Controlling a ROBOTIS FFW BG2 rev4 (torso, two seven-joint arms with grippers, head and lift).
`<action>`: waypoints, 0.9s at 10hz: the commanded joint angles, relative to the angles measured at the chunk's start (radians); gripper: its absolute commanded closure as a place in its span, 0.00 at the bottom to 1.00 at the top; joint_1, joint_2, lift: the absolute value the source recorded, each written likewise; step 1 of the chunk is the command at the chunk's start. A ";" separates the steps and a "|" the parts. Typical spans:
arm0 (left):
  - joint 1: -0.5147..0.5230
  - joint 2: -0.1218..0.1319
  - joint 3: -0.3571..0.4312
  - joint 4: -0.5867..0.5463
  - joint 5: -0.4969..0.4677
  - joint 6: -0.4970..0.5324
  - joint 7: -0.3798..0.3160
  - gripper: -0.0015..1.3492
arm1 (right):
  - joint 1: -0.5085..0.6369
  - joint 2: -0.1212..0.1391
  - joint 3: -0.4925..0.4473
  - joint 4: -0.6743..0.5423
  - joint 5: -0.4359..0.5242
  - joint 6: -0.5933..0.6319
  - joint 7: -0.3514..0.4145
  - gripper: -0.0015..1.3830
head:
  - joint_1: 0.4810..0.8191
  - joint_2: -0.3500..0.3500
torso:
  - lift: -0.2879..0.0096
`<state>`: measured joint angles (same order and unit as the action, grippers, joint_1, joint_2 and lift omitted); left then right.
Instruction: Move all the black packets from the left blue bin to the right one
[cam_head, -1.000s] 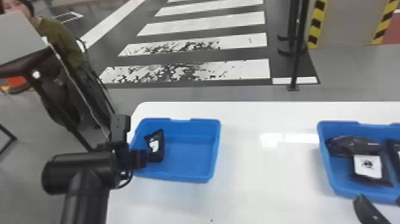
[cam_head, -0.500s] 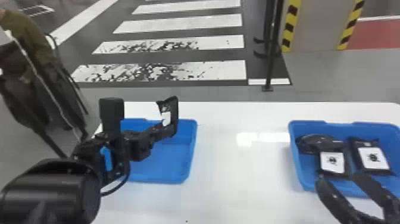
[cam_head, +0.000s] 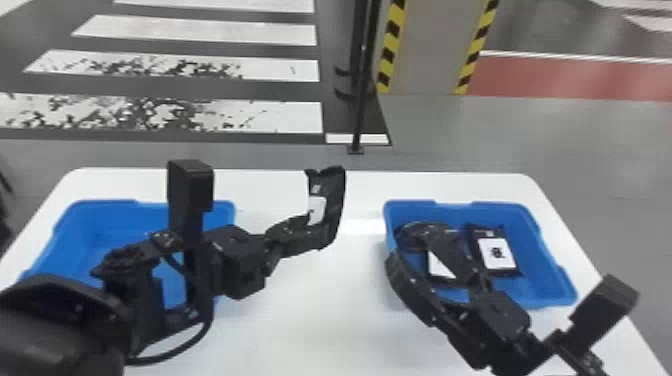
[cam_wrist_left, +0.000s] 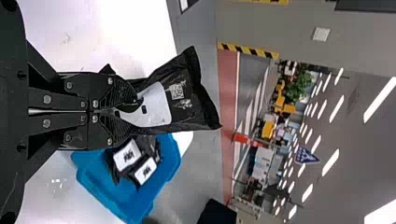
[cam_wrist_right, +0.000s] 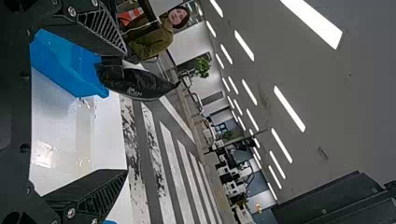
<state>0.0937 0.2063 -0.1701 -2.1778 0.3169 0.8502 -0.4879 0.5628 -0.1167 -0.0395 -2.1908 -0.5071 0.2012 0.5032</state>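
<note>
Black packet (cam_head: 317, 206), long axis near upright, pinched by left hand (cam_head: 320, 231)

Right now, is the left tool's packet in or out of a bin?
Out: packet held over the table, between left bin and right bin.

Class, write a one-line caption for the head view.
Left end effector holding a black packet between left blue bin and right blue bin.

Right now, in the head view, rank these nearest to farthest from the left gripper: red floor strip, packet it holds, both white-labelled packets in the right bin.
1. Held packet, in the left gripper.
2. Left labelled packet, label partly hidden.
3. Right labelled packet.
4. Red floor strip, beyond the table.
</note>
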 joint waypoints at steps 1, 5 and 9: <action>-0.015 0.004 -0.049 0.000 0.028 0.004 0.000 0.90 | -0.030 -0.006 0.016 0.015 -0.009 0.000 0.000 0.09 | 0.63 0.32 | 0.50; -0.032 0.008 -0.133 0.002 0.100 0.014 -0.001 0.90 | -0.121 -0.028 0.042 0.064 -0.045 0.000 -0.017 0.09 | 0.63 0.23 | 0.50; -0.032 0.008 -0.165 0.002 0.136 0.016 -0.003 0.90 | -0.163 -0.032 0.069 0.113 -0.097 0.007 -0.032 0.59 | 0.63 0.19 | 0.50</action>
<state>0.0624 0.2152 -0.3312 -2.1757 0.4489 0.8664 -0.4908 0.4049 -0.1501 0.0291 -2.0841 -0.5988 0.2081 0.4719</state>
